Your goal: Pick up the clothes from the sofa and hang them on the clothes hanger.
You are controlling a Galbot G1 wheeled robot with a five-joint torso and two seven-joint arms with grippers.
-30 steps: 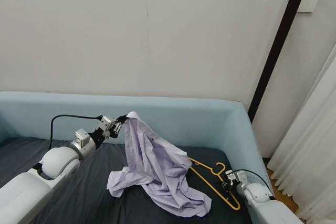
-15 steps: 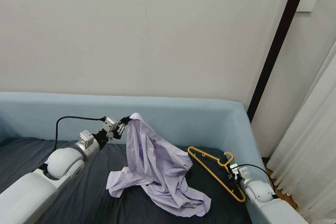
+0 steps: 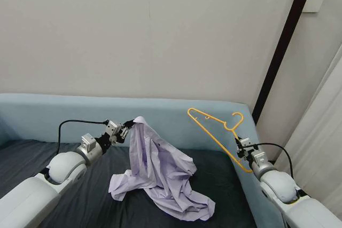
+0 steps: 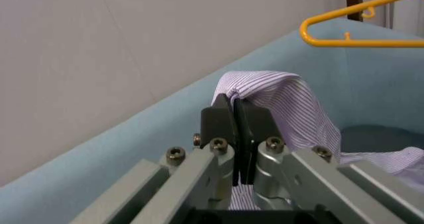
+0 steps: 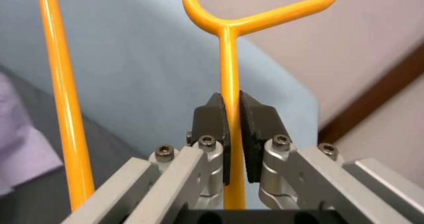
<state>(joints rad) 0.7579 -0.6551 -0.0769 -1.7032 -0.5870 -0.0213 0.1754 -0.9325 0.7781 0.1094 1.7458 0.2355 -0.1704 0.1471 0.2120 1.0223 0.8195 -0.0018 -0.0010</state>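
1. Sofa. I see a light-blue sofa (image 3: 203, 121) with a dark seat cushion (image 3: 80, 196) running across the lower head view, backed against a plain wall.

2. Shirt. A pale purple striped shirt (image 3: 155, 169) is in the middle of the sofa. One edge is lifted to about the height of the backrest. The rest drapes down and lies crumpled on the seat cushion.

3. Hanger. An orange hanger (image 5: 229, 60) is held in the air above the right end of the sofa. It is tilted, with its hook uppermost, and it is well apart from the shirt. It touches neither cushion nor backrest.

4. Left gripper. The left gripper (image 3: 127, 126) is in front of the backrest, left of centre. The left wrist view shows its fingers pressed together on a fold of the shirt's top edge.

5. Right gripper. The right gripper (image 3: 241, 145) is above the sofa's right armrest. The right wrist view shows its fingers clamped on one thin bar of the hanger. The grip appears to be near the hanger's hook.
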